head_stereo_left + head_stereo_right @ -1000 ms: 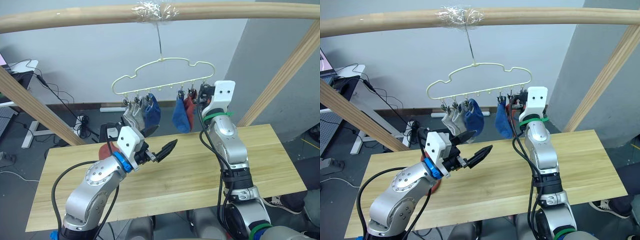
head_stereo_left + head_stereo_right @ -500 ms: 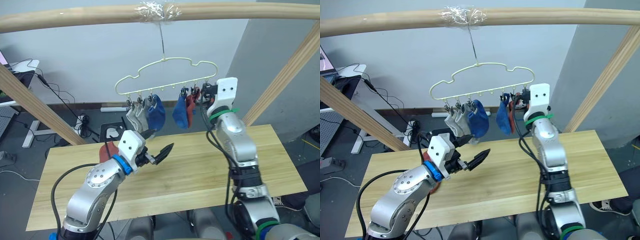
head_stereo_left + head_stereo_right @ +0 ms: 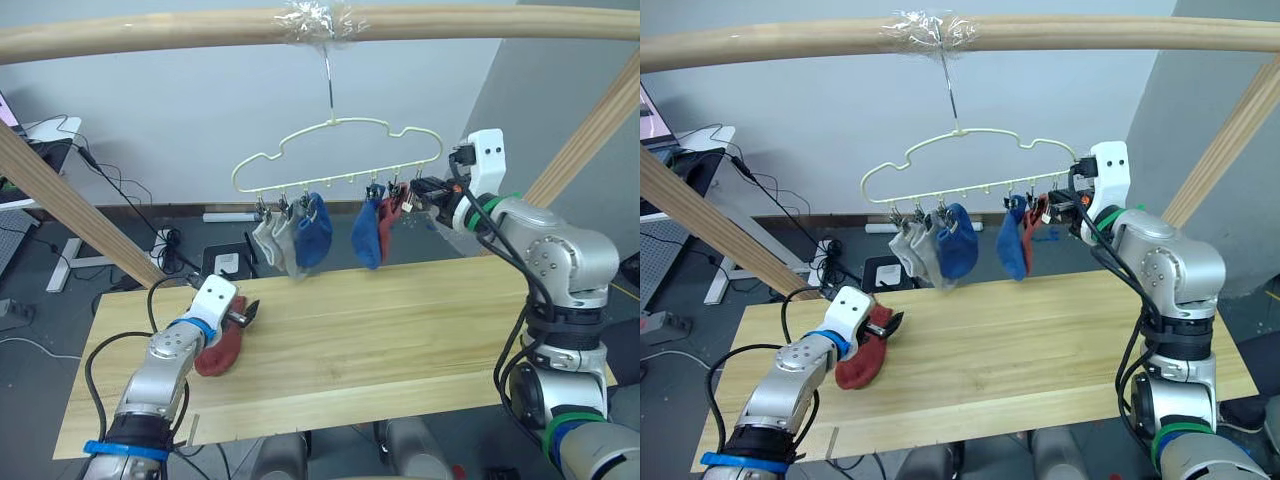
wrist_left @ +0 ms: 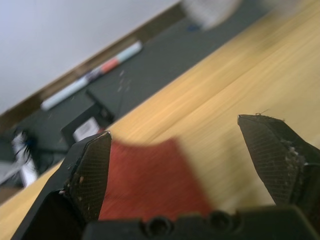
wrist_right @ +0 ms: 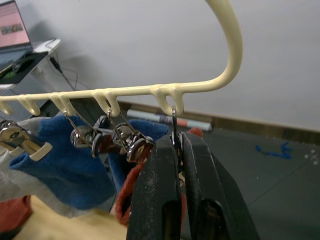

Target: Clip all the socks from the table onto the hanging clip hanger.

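Observation:
A pale yellow-green clip hanger (image 3: 338, 124) hangs from the top beam. Clipped to it are two grey socks (image 3: 272, 240), two blue socks (image 3: 312, 230) (image 3: 366, 233) and a rust-red sock (image 3: 386, 220). Another rust-red sock (image 3: 219, 351) lies on the table (image 3: 400, 330) near its left end. My left gripper (image 3: 245, 313) is low over that sock and open, its fingers (image 4: 92, 167) on either side of the red fabric (image 4: 150, 180). My right gripper (image 5: 175, 142) is shut on the hanger's rightmost clip (image 3: 412, 190).
A round wooden beam (image 3: 150, 30) spans the top, with slanted posts at left (image 3: 70, 215) and right (image 3: 590, 120). Cables and a power strip (image 3: 165, 245) lie on the floor behind the table. The table's middle and right are bare wood.
My left arm has dropped from mid-air down to the red sock at the table's left. My right arm has swung outward to the right, staying at the hanger's end, and the hanger has shifted slightly right.

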`<control>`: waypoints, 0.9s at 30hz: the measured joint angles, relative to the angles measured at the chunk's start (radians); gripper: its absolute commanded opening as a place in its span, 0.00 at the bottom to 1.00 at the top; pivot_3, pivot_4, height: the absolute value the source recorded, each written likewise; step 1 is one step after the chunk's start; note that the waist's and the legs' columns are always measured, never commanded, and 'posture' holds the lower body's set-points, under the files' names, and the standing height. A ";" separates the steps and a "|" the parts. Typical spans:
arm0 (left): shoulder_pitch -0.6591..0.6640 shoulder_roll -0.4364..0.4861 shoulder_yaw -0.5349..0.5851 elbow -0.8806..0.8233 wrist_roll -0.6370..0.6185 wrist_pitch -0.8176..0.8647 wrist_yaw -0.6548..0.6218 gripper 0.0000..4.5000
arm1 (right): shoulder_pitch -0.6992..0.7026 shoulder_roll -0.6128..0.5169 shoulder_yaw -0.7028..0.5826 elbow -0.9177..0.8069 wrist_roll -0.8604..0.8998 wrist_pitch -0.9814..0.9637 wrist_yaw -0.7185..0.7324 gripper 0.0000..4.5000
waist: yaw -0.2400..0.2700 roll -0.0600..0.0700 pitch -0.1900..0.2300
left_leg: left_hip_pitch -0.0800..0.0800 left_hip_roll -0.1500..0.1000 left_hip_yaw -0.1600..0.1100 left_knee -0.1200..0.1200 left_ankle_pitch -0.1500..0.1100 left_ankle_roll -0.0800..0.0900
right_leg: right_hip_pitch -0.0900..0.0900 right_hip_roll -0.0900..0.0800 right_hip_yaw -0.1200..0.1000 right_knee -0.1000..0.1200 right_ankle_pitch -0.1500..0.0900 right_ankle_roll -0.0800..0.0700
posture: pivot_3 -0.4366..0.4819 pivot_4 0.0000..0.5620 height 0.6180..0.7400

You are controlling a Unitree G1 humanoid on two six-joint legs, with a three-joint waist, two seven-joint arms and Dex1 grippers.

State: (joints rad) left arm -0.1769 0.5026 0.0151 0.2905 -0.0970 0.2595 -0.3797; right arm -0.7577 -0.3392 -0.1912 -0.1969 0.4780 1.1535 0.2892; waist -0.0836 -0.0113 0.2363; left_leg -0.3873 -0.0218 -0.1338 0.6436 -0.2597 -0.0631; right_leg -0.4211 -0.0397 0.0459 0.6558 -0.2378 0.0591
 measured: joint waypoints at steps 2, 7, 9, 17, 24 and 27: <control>-0.027 -0.008 0.018 0.100 0.006 -0.009 0.021 1.00 | -0.001 -0.001 -0.005 -0.007 0.014 0.024 -0.007 0.01 | -0.001 0.000 0.000 | 0.000 0.000 0.000 0.000 0.000 0.000 | 0.000 0.000 0.000 0.000 0.000 0.000 | 0.33 0.37 1.00; -0.106 -0.025 0.067 0.240 -0.009 -0.020 0.016 1.00 | -0.001 0.011 -0.013 -0.018 0.016 0.041 -0.034 0.01 | 0.001 0.000 -0.001 | -0.001 -0.001 0.000 0.001 0.000 0.000 | 0.000 -0.001 -0.001 0.001 0.000 0.000 | 0.33 0.36 1.00; -0.121 -0.030 0.072 0.266 -0.017 -0.019 -0.005 0.96 | -0.001 0.018 -0.018 -0.022 0.017 0.046 -0.045 0.00 | 0.000 0.000 -0.001 | 0.001 -0.001 0.000 0.001 0.000 0.000 | 0.001 -0.001 -0.001 0.001 0.000 0.000 | 0.32 0.36 1.00; -0.089 -0.030 0.058 0.226 -0.019 0.022 -0.114 0.52 | 0.000 0.037 -0.024 -0.035 0.017 0.059 -0.073 0.00 | -0.003 0.003 -0.003 | 0.003 0.000 0.001 0.001 0.000 0.000 | 0.001 -0.001 0.000 0.002 0.000 0.001 | 0.33 0.36 1.00; -0.017 -0.036 0.062 0.131 -0.019 0.032 -0.120 0.13 | -0.001 0.037 -0.025 -0.030 0.017 0.048 -0.074 0.00 | -0.003 0.005 -0.004 | 0.003 0.000 0.001 0.001 0.000 0.000 | 0.001 -0.001 0.000 0.002 0.000 0.001 | 0.34 0.36 1.00; 0.031 -0.049 0.060 0.050 -0.031 0.041 -0.144 0.01 | -0.001 0.035 -0.024 -0.020 0.017 0.039 -0.072 0.00 | -0.002 0.005 -0.004 | 0.002 0.000 0.001 0.001 0.000 0.000 | 0.001 -0.001 0.000 0.002 0.000 0.001 | 0.35 0.36 1.00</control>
State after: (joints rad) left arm -0.1457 0.4538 0.0753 0.3409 -0.1282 0.3008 -0.5241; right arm -0.7587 -0.3039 -0.2156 -0.2166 0.4948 1.1922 0.2173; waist -0.0855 -0.0066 0.2323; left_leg -0.3850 -0.0223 -0.1332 0.6442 -0.2597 -0.0632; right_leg -0.4200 -0.0408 0.0463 0.6577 -0.2377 0.0597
